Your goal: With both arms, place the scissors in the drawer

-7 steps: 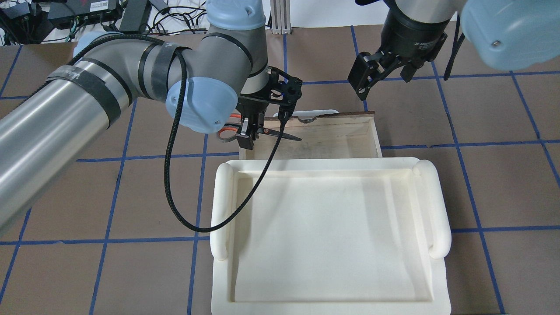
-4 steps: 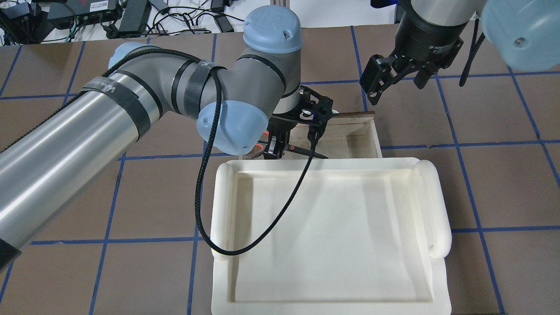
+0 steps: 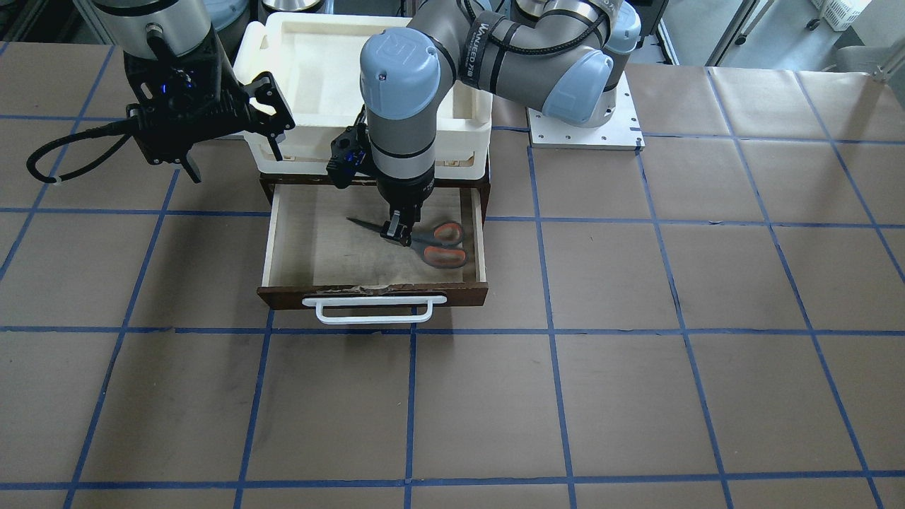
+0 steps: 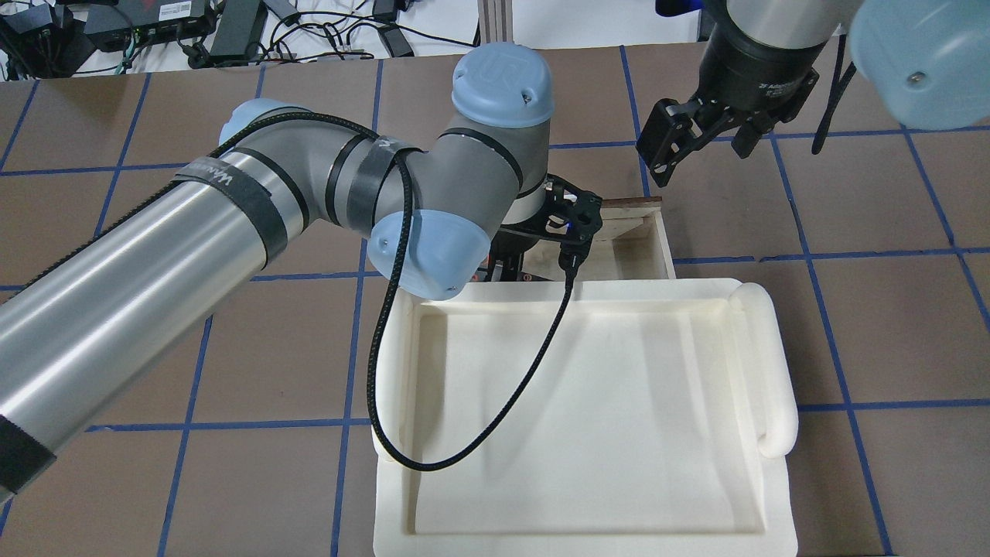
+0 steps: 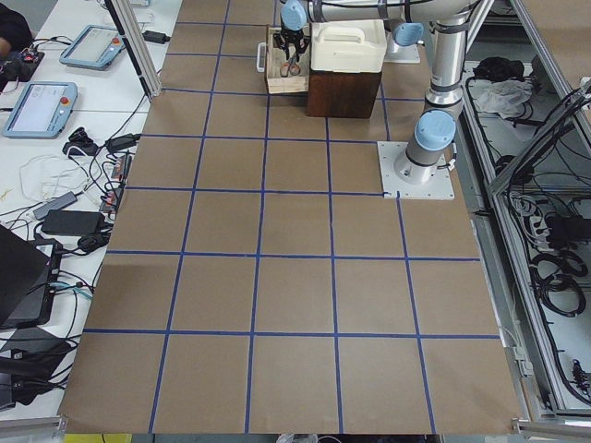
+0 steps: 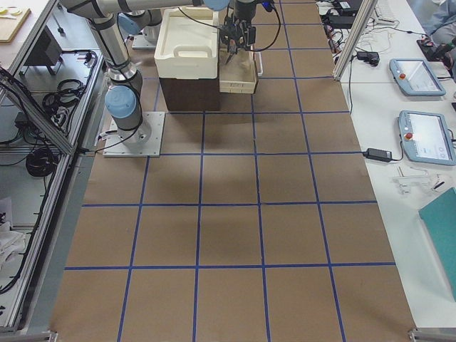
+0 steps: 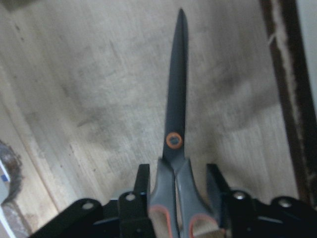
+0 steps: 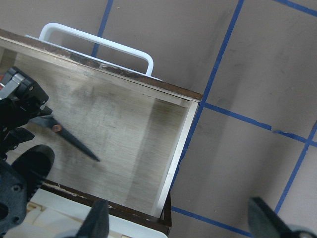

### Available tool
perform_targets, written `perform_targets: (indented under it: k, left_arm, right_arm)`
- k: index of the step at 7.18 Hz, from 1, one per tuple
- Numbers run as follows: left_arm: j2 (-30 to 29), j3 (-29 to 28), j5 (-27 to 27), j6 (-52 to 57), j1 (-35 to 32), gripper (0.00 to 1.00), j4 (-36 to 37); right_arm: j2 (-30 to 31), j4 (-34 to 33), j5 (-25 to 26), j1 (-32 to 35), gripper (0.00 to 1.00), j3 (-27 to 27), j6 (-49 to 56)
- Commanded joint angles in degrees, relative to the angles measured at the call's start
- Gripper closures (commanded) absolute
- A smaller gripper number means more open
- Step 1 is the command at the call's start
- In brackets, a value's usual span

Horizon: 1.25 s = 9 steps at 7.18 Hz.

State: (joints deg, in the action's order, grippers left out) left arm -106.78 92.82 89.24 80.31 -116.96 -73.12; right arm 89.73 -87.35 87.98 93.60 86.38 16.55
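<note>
The scissors [image 3: 435, 244] are inside the open brown drawer [image 3: 368, 291], by its wall on the robot's left, blades pointing across the plywood floor. My left gripper [image 3: 397, 233] reaches down into the drawer and is opening around the handles just behind the pivot. In the left wrist view its fingers [image 7: 142, 183] flank the grey handles of the scissors [image 7: 176, 109]. My right gripper [image 4: 700, 151] is open and empty, above the table beside the drawer's other side. Its wrist view shows the drawer [image 8: 178, 144], the white handle [image 8: 99, 42] and the scissors [image 8: 74, 141].
A cream-white plastic tray [image 4: 773, 363] sits on top of the dark cabinet that the drawer slides out of; it also shows in the front view [image 3: 466, 113]. The left arm's black cable [image 4: 464, 433] hangs over the tray. Brown table with blue grid lines lies all around.
My left arm has swung right and down, carrying the scissors from the drawer's left edge to inside the drawer. The right gripper shifted slightly right and stayed open.
</note>
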Motion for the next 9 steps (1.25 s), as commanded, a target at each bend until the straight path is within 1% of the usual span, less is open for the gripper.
perform_targets:
  k: [1,4,5,6,7,8,9]
  left_arm:
    - [0.7,0.0,0.5,-0.1,0.1,0.08,1.0]
    - [3.9,-1.7,0.7,-0.2,3.6,0.11,0.1]
    - [5.3,-2.3,0.8,-2.5,5.1,0.13,-0.3]
    - [7.6,-4.2,0.9,-10.4,6.5,0.13,-3.2]
    - [9.1,-5.9,0.9,-20.5,7.0,0.13,-3.9]
    - [10.2,-6.0,0.8,-31.2,8.9,0.13,-3.9]
    - [11.1,-6.1,0.2,-36.3,14.2,0.13,-4.4]
  right_arm:
    - [0.0,0.1,0.0,0.1,0.0,0.0,0.0]
    - [0.0,0.1,0.1,0.1,0.0,0.0,0.0]
    - [0.0,0.6,0.2,0.0,0.0,0.0,0.1]
    - [0.0,0.5,0.2,-0.1,0.0,0.0,0.1]
    - [-0.1,0.4,0.4,-0.2,0.0,0.1,-0.2]
    - [-0.1,0.0,1.6,-0.6,0.0,0.1,-0.2]
    - [-0.1,-0.2,1.6,-1.1,0.0,0.1,-0.2]
